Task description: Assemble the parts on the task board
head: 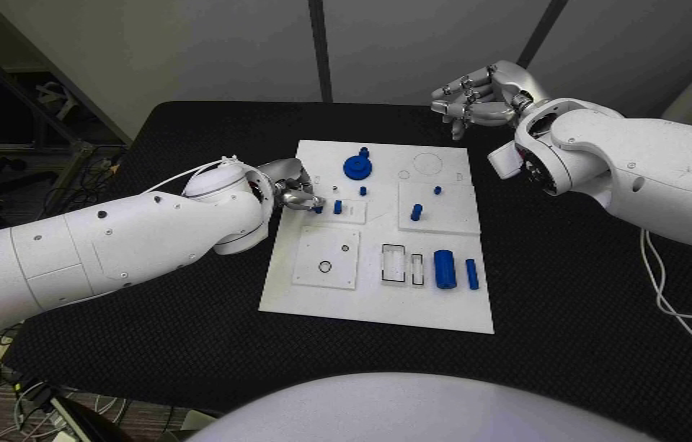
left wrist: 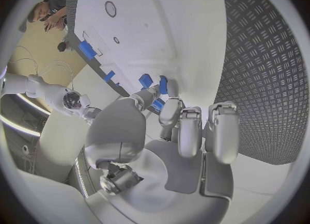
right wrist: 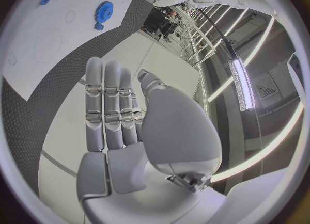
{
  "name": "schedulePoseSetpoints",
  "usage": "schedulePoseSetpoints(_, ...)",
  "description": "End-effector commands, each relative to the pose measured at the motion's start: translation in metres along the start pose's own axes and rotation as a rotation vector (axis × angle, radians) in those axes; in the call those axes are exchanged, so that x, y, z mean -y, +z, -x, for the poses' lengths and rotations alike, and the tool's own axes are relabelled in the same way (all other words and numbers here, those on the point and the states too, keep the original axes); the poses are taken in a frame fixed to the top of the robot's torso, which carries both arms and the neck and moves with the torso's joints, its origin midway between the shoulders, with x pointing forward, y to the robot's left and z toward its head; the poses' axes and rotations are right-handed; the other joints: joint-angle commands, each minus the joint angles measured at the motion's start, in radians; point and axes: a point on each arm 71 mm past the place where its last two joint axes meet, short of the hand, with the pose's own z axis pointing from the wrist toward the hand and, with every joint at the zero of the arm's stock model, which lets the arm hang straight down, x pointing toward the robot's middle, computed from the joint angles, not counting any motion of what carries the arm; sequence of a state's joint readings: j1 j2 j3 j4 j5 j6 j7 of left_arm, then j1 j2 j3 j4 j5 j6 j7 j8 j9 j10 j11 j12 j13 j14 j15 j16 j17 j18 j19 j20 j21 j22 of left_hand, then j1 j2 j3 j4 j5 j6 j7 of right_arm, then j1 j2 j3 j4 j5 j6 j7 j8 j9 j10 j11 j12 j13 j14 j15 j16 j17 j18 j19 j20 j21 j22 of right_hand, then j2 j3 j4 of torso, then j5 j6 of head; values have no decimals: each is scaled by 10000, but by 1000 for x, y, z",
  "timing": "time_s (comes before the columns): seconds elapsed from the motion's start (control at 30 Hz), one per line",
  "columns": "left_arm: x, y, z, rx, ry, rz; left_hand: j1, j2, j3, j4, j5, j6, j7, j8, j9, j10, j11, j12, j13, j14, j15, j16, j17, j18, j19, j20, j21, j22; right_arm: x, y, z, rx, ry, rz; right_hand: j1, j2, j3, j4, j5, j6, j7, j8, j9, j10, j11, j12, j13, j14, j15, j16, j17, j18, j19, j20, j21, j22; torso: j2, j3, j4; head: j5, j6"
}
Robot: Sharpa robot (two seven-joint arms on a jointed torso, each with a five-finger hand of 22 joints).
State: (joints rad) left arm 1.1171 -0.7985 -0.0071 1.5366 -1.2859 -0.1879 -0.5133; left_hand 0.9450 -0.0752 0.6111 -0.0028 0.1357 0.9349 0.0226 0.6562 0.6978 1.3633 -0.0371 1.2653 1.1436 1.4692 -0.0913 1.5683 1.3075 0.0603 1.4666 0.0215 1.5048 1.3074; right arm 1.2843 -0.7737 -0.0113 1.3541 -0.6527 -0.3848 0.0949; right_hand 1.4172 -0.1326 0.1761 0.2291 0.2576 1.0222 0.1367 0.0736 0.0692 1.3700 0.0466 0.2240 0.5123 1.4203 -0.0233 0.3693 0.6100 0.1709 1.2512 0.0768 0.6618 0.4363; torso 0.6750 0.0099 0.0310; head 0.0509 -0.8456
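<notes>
Left hand (head: pixel 293 190) seemingly pinches blue part (left wrist: pixel 160 85) at task board (head: pixel 378 302).

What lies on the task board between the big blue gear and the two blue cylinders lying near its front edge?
In the head view, between the blue gear and the lying cylinders, a small blue peg stands upright on the task board.

Backdrop: pale grey wall panels (head: pixel 418 22) divided by dark vertical seams. Desk (head: pixel 577 302): black, textured surface. Left of desk: dark frame with cables (head: pixel 58 162). Overhead: long ceiling light strips (right wrist: pixel 242 79), lit.
</notes>
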Motion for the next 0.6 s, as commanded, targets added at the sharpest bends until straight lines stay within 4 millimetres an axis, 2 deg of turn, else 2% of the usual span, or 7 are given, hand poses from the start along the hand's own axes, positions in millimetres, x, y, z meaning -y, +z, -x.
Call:
schedulePoseSetpoints(0.03, -5, 1, -6, -438, -160, 287, -281, -98, -391, 199, -44, 47, 43, 3, -53, -24, -38, -59, -19, 1016, -37, 24, 2633, -413, 730, -71, -33, 2016, -1, 0, 0, -28, 17, 76, -102, 9, -8, 76, 39, -91, 15, -3, 7, -42, 0, -68, 12, -25, 14, -46, 18, 113, -79, 27, -17, 13, -1, -1, -2, -5, -7)
schedulePoseSetpoints(0.1, -6, 1, -6, -434, -201, 309, -235, -34, -808, 318, -15, 38, 25, -4, -93, -31, -40, -42, -7, 1016, -49, 24, 2633, -413, 731, -70, -35, 2021, -1, 0, 0, -36, 17, 74, -107, 11, -11, 81, 41, -92, 15, -3, 7, -44, 1, -69, 14, -26, 15, -48, 20, 113, -81, 28, -18, 13, -3, -1, -4, 0, -17)
schedulePoseSetpoints(0.2, -6, 2, -6, -415, -246, 325, -201, 29, -1049, 401, -11, 50, 35, -3, -121, -36, -42, -35, -4, 1016, -46, 24, 2633, -413, 733, -78, -35, 2024, -1, 1, 1, -36, 15, 67, -115, 13, -14, 89, 43, -94, 15, -3, 7, -46, 3, -71, 17, -28, 16, -52, 22, 113, -83, 29, -19, 13, -1, -7, -2, 2, -26)
schedulePoseSetpoints(0.6, -6, 2, -6, -354, -345, 316, -146, 22, -1458, 501, -7, 74, 31, 5, -163, -22, -44, 0, 32, 1016, -47, 24, 2633, -418, 743, -81, -18, 2046, -1, 1, 1, -16, 8, 53, -145, 22, -27, 117, 48, -97, 18, -2, 7, -49, 6, -73, 28, -30, 20, -63, 28, 113, -90, 32, -22, 13, 1, -5, 2, -8, -17)
